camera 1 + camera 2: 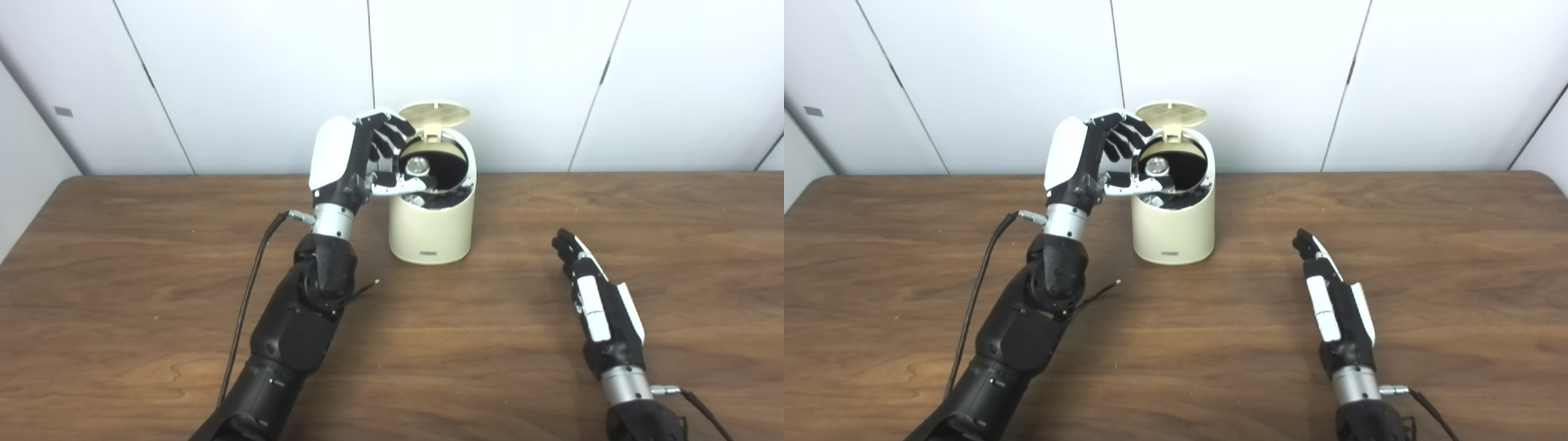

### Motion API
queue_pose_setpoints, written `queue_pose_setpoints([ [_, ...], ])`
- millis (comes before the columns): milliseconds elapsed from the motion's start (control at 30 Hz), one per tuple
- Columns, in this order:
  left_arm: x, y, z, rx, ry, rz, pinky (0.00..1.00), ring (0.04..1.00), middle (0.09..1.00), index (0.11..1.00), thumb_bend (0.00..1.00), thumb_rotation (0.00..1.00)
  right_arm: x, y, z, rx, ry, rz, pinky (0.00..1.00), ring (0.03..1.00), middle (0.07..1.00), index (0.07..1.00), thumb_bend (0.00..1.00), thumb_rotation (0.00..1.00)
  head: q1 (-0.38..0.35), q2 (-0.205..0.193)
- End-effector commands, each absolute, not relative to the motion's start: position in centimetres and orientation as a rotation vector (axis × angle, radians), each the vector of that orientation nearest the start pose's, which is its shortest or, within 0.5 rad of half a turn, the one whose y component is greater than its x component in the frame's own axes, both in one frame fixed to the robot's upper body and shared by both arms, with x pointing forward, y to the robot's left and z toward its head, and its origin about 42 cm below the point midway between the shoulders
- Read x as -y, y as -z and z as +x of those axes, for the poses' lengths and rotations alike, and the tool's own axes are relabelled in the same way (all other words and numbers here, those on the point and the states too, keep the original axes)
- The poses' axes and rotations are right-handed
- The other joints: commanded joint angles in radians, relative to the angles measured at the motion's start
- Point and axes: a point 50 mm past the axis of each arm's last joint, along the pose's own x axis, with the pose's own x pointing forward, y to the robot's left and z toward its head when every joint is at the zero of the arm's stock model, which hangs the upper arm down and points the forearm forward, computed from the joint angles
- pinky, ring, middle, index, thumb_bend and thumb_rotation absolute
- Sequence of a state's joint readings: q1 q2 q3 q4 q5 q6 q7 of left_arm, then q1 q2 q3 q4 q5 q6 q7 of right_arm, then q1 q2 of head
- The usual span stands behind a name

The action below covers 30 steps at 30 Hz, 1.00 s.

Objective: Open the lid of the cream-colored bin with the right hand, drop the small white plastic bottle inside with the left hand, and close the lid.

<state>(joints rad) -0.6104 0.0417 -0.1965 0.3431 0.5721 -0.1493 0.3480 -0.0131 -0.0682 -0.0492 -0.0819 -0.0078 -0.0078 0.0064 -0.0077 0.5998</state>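
Cream-coloured cylindrical plastic bin [433,226], round lid [435,114] up; small white plastic bottle [417,165] seemingly inside the mouth still held by left hand [361,159]; right hand [597,300] empty, raised above table; next: bottle release, then lid closure.

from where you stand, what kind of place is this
Probably a lab or test room: a bare wooden table against plain white wall panels, holding only a cream-colored bin with its lid open.

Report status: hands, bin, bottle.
Left hand closed at the bin rim. Right hand open, raised above the table. Lid up. Bottle seems to be still in the left hand. Nothing in the way.
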Motion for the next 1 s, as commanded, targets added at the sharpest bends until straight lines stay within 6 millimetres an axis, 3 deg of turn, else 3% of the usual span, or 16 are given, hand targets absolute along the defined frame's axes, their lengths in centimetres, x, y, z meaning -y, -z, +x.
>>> queue_pose_setpoints([
  [0, -12.1, -26.1, 44.7, 0.695, -0.067, 0.529, 0.31, 0.375, 0.456, 0.494, 0.75, 0.06, 24.6, -12.8, 29.1, 0.149, 0.038, -0.075, 0.99, 0.960, 0.910, 0.899, 0.66, 0.94, 0.000, 0.001],
  [33, -12.2, -26.1, 44.7, 0.699, -0.073, 0.511, 0.30, 0.360, 0.445, 0.487, 0.62, 0.06, 24.6, -12.9, 29.1, 0.149, 0.038, -0.073, 0.99, 0.959, 0.910, 0.901, 0.66, 0.94, 0.000, 0.000],
  [133, -12.4, -26.0, 44.5, 0.731, -0.089, 0.478, 0.23, 0.291, 0.398, 0.493, 0.53, 0.01, 24.7, -12.9, 29.0, 0.147, 0.037, -0.076, 0.98, 0.960, 0.912, 0.902, 0.66, 0.94, -0.001, 0.001],
  [300, -13.1, -26.0, 44.2, 0.763, -0.114, 0.426, 0.23, 0.284, 0.390, 0.494, 0.52, 0.00, 24.8, -12.9, 28.9, 0.145, 0.036, -0.069, 0.98, 0.957, 0.910, 0.899, 0.64, 0.94, 0.005, 0.002],
  [533, -14.0, -27.0, 43.4, 0.766, -0.154, 0.376, 0.29, 0.352, 0.428, 0.497, 0.52, 0.00, 24.9, -12.9, 28.8, 0.144, 0.027, -0.060, 1.00, 0.957, 0.906, 0.899, 0.62, 0.93, 0.008, 0.004],
  [833, -17.3, -27.4, 41.0, 0.641, -0.170, 0.352, 0.24, 0.321, 0.407, 0.511, 0.52, 0.00, 25.2, -13.2, 29.1, 0.167, 0.022, -0.056, 0.97, 0.964, 0.916, 0.911, 0.63, 0.93, 0.000, 0.009],
  [967, -19.1, -26.7, 39.5, 0.550, -0.180, 0.309, 0.30, 0.393, 0.450, 0.505, 0.52, 0.00, 25.4, -13.9, 29.5, 0.185, 0.014, -0.053, 0.95, 0.957, 0.919, 0.908, 0.65, 0.91, -0.001, 0.009],
])
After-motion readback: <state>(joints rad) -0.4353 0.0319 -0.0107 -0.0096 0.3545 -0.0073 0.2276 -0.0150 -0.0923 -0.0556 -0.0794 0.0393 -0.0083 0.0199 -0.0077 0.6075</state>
